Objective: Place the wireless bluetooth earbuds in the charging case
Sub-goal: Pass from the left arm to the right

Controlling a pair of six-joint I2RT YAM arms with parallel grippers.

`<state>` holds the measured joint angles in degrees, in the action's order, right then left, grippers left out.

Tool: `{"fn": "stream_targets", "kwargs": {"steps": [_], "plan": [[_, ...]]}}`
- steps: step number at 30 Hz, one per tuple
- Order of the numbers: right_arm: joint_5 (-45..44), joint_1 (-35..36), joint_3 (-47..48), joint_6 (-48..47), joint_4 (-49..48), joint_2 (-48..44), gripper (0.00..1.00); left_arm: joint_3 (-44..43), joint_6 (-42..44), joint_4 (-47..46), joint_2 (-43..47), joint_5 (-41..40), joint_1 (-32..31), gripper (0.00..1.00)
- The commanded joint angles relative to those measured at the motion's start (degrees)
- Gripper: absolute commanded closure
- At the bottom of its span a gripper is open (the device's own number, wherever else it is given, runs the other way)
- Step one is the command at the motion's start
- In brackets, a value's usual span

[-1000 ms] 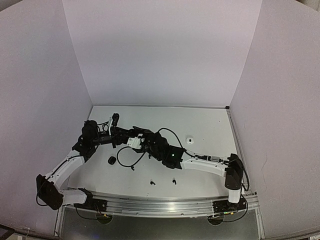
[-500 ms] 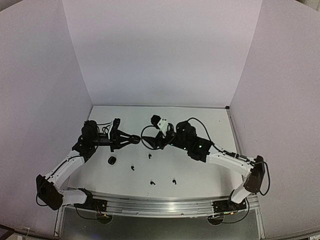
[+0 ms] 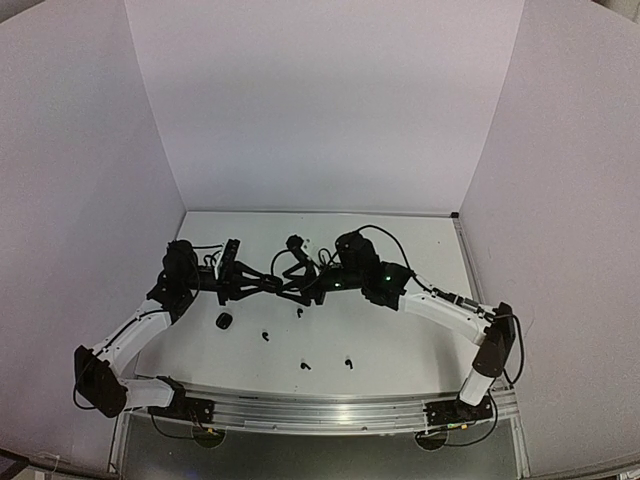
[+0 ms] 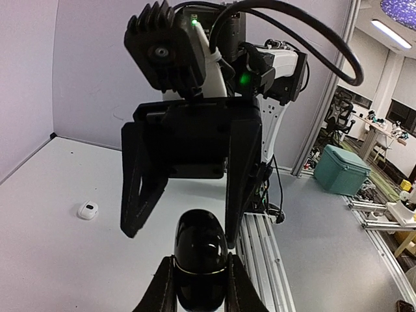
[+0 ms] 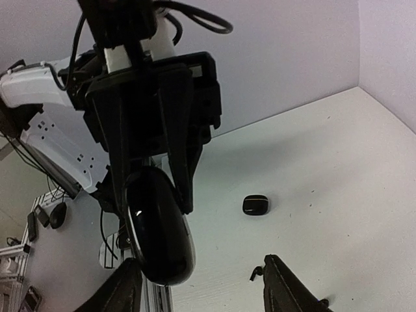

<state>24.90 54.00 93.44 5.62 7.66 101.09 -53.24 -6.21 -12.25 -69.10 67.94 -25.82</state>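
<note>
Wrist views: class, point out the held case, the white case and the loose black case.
held case [image 4: 201,252], left wrist view, glossy front.
white case [image 4: 87,210], left wrist view, top face.
loose black case [image 5: 255,205], right wrist view, top face.

my left arm [image 3: 128,338] and right arm [image 3: 445,312] match — white link shells, black joints. black cables [image 4: 338,42] loop off the right wrist [image 3: 352,266] — green light [image 4: 245,79], finned black camera block [image 4: 162,45] there.

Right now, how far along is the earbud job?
Done: nothing visible; black buds lie loose on the table. In hand: left claw grips a black case, apparently closed, with the open right claw facing it. Remaining: open it, seat the buds.
</note>
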Motion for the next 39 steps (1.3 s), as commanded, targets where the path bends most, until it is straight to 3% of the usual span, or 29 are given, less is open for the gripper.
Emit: {"fn": "stream_targets", "kwargs": {"steps": [1,11,17,20,22,24,26,30,39], "plan": [[4.45,0.12,4.21,0.33,1.21,1.65,0.49,0.67,-2.29,-4.46,0.29,1.41,-0.18,1.00],[5.67,0.23,6.99,0.00,1.64,4.46,0.70,1.30,-3.46,-6.80,0.11,1.34,-0.19,1.00],[5.87,0.27,8.64,0.57,1.74,5.55,0.99,1.62,-4.54,-7.36,-0.17,1.18,-0.19,1.00],[5.35,0.29,7.97,-0.18,1.88,4.49,1.00,1.72,-3.39,-4.99,-0.03,1.07,-0.19,0.99],[4.40,0.26,7.34,-1.79,2.87,2.86,1.00,1.01,2.78,0.94,0.37,1.47,-0.13,0.75],[3.21,0.37,7.63,-3.91,5.25,1.64,1.00,-1.35,15.19,15.82,0.95,1.87,-0.10,0.44],[1.19,0.84,9.50,-6.61,10.33,1.22,1.00,-3.89,28.22,28.04,1.36,0.80,-0.10,0.37],[-3.22,3.56,14.98,-12.55,19.01,2.53,1.00,-5.50,34.48,35.42,1.74,-1.57,-0.10,0.46],[-5.95,5.88,20.83,-16.43,26.25,5.81,1.00,-4.53,33.57,30.54,2.05,0.42,-0.19,0.53]]}}
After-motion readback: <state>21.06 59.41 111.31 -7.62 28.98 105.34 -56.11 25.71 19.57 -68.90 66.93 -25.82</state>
